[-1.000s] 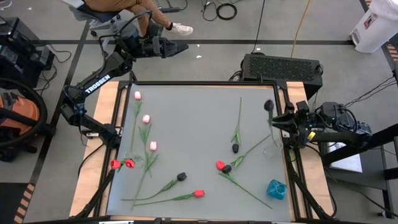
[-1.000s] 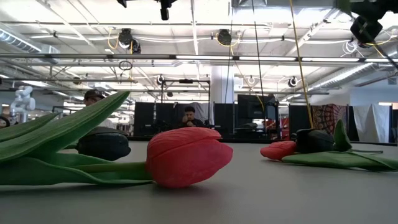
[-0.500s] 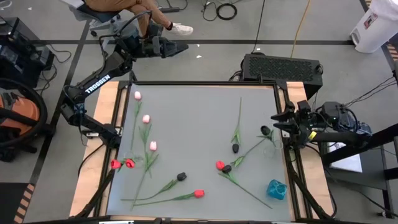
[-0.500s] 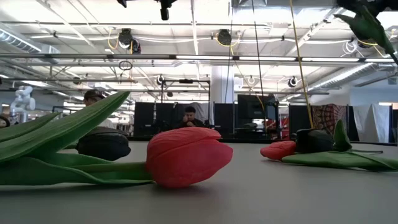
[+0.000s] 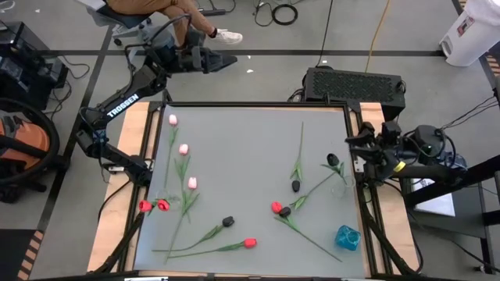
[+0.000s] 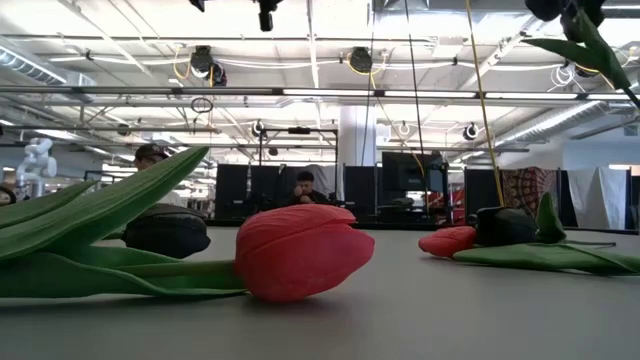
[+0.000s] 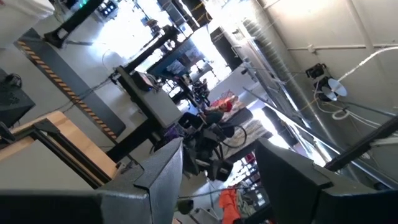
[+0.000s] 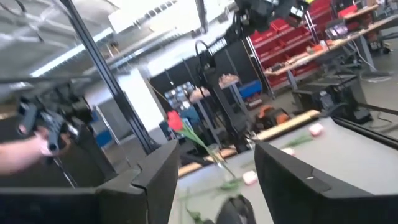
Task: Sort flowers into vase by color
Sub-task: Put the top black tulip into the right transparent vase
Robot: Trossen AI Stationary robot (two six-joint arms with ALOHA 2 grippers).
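The black-headed artificial tulip point(image 5: 333, 161) on its thin green stem had dropped into the clear glass vase point(image 5: 341, 187) near the table's right edge. The right gripper point(image 5: 361, 147) had spread wide and backed off, one black flower sorted.

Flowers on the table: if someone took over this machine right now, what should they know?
Left end effector: open, parked off the table, past its far left corner.
Right end effector: open, empty, at the right edge beside the clear vase.
Done: one black tulip leans in that vase.
To do: three pink tulips, the two loose red tulips and the other black tulips, spread over the table.
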